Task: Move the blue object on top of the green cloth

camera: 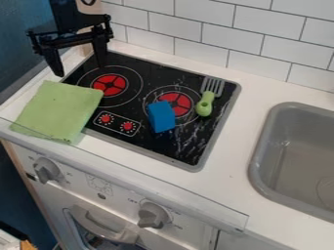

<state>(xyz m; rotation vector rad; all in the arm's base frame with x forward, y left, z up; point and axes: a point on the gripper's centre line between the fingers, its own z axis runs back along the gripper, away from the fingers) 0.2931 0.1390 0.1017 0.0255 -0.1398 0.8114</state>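
Your gripper point(79, 70) is released, its two fingers spread wide with nothing between them, over the left edge of the stovetop point(145, 135) near its back left corner. You have the blue object point(161, 116) on the stovetop, partly over the right burner point(182, 104), closer to the front edge than the back. The green cloth point(58, 111) overlaps the stovetop's front left corner and the counter. A green-handled fork point(205, 103) lies near the back right corner.
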